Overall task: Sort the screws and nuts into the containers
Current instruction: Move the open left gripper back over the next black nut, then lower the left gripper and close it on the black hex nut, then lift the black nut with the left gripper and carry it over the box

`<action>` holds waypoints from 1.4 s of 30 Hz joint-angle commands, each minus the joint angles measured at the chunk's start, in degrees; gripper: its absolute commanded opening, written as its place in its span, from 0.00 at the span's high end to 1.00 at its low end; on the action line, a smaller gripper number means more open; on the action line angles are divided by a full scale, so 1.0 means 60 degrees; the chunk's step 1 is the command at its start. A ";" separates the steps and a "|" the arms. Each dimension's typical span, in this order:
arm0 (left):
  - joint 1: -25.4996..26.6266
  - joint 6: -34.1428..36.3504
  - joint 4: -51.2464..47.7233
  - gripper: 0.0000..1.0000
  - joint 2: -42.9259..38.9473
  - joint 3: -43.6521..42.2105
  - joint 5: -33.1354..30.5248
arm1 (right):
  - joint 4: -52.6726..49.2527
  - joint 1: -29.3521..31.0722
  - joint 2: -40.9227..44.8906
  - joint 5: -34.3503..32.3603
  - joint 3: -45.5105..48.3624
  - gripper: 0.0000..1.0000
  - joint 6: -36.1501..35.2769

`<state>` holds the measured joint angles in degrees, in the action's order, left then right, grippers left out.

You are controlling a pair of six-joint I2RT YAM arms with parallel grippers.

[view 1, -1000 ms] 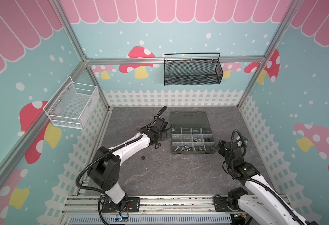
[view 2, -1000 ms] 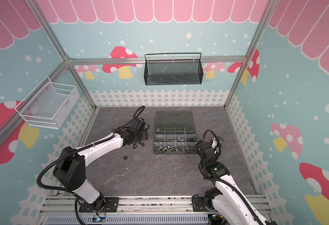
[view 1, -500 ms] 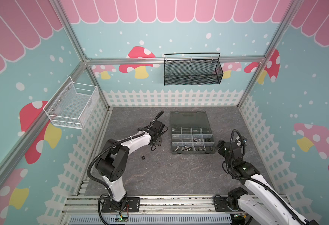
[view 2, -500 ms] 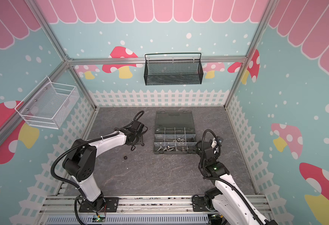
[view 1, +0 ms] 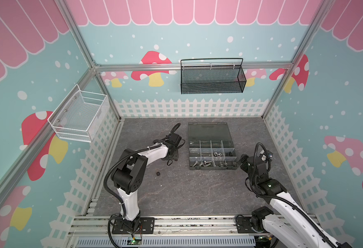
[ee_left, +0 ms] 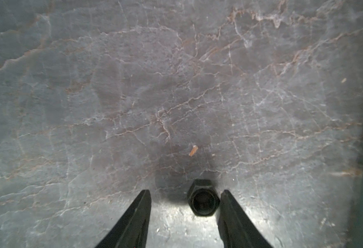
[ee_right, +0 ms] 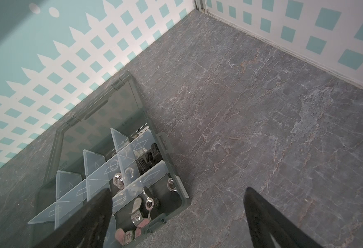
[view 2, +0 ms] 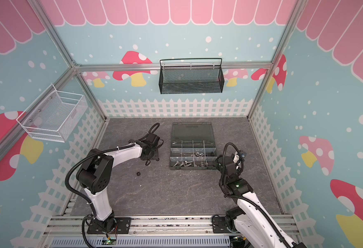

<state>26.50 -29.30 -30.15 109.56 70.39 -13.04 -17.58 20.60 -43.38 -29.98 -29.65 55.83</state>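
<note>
In the left wrist view a black nut (ee_left: 203, 198) lies flat on the floor between the fingers of my left gripper (ee_left: 184, 193). The jaws are open; the nut sits close to one finger, well clear of the other. Both top views show this gripper (view 1: 174, 155) (view 2: 153, 156) low, left of the containers (view 1: 212, 169) (view 2: 192, 168), hiding that nut. A second black nut (view 1: 158, 173) (view 2: 139, 173) lies loose nearer the front. My right gripper (ee_right: 178, 191) (view 1: 241, 161) is open wide at the box's front right corner. Silver screws (view 1: 201, 164), silver nuts (view 1: 217, 154) and black screws (ee_right: 148, 160) lie in compartments.
The box's lid (view 1: 207, 131) lies open flat toward the back fence. A black mesh basket (view 1: 212, 79) hangs on the back wall and a white wire basket (view 1: 79, 117) on the left wall. Silver wing nuts (ee_right: 137, 206) fill the box's corner compartment.
The left arm's elbow has swung upward and its gripper has come slightly forward and lower; its jaws have narrowed. The right arm and the loose nut have not moved.
</note>
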 commanded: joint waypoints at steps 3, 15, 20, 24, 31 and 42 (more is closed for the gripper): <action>-0.0125 0.0079 0.0177 0.48 0.0398 0.0353 0.0298 | 0.0001 -0.0051 0.0038 -0.0080 0.0018 0.03 0.0225; -0.0140 -0.0096 -0.0509 0.63 0.0445 0.0397 0.0265 | 0.0220 -0.0058 -0.0243 -0.0044 -0.0042 0.03 0.0185; -0.0125 -0.0169 -0.0611 0.74 0.0303 0.0270 0.0427 | 0.0206 -0.0056 -0.0319 -0.0028 -0.0111 0.03 0.0150; -0.0110 -0.0244 -0.0630 0.76 0.0019 0.0032 0.0463 | 0.0213 -0.0051 -0.0222 -0.0072 -0.0063 0.03 0.0168; -0.0052 -0.0257 -0.0633 0.85 -0.0434 -0.0110 0.0386 | 0.0192 -0.0051 -0.0256 0.0044 -0.0121 0.03 0.0047; 0.0199 -0.0186 -0.0598 0.87 -0.1631 -0.0130 0.0154 | 0.0180 -0.0062 -0.0658 0.0114 -0.0396 0.03 -0.0668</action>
<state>27.05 -30.20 -33.61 102.32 70.00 -10.92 -16.60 20.60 -46.48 -29.36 -29.93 53.98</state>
